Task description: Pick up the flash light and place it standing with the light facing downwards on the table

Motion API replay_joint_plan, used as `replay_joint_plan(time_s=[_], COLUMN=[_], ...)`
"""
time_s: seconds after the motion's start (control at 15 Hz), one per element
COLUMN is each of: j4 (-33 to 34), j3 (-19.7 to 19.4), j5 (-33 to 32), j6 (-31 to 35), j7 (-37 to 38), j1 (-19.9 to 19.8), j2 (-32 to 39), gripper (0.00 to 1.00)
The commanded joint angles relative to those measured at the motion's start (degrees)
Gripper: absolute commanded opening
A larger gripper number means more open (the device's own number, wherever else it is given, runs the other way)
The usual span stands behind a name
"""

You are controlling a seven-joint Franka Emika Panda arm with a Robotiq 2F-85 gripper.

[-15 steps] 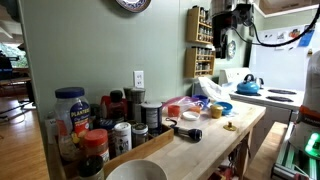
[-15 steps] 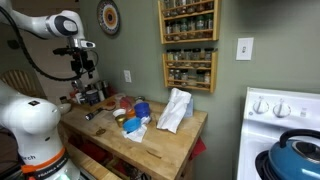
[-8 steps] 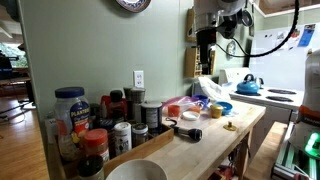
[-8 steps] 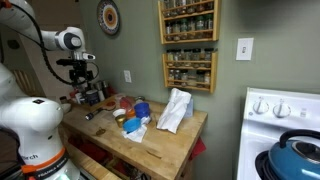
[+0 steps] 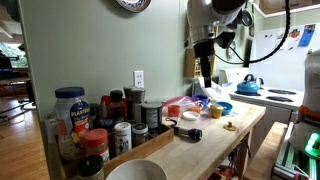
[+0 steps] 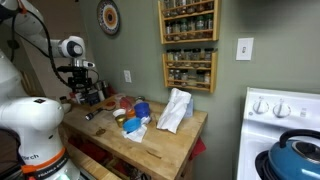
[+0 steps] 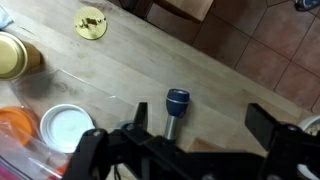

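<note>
Status from wrist view: seeing flash light point(image 7: 175, 112) flat on its side on the table point(image 7: 110, 70), wider bluish head end pointing far, tail end hidden behind the gripper point(image 7: 200, 122) body. Reading fingers point(image 7: 262, 122) as spread wide, gripping nothing, not touching flash light. Placing flash light in the gap between the two fingers, closer to the left one, well apart from the right one. In an exterior view, seeing gripper point(image 5: 205, 85) hanging well above the table point(image 5: 205, 150), pointing down, with flash light point(image 5: 187, 132) lying below it and slightly left, apart from the crowd of jars point(image 5: 110, 125) at the left end. Seeing similar in an exterior view from the opposite end: gripper point(image 6: 82, 92) above table point(image 6: 150, 148); flash light lying below it, near the table's left end. Also noting on the table in wrist view: yellow disc point(image 7: 92, 22) far left, gold-lidded jar point(image 7: 12, 55) at left edge, white round lid point(image 7: 68, 125) near left, all apart from flash light. Noting brown floor tiles point(image 7: 260, 50) beyond the table's right edge.
</note>
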Motion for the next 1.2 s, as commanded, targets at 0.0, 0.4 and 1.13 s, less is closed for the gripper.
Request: replay_joint_plan(time_s=[0.0, 0.4, 1.13], j4=[-0.23, -0.03, 0.52], j3=[2.12, 1.09, -0.90], j5=[-6.66, -14.72, -16.05], j6=[9.46, 15.26, 25.82], j7=[3.96, 9.41, 9.19], j1=[0.92, 1.92, 1.42], j2=[7.98, 13.54, 18.92], gripper=[1.00, 1.00, 1.00])
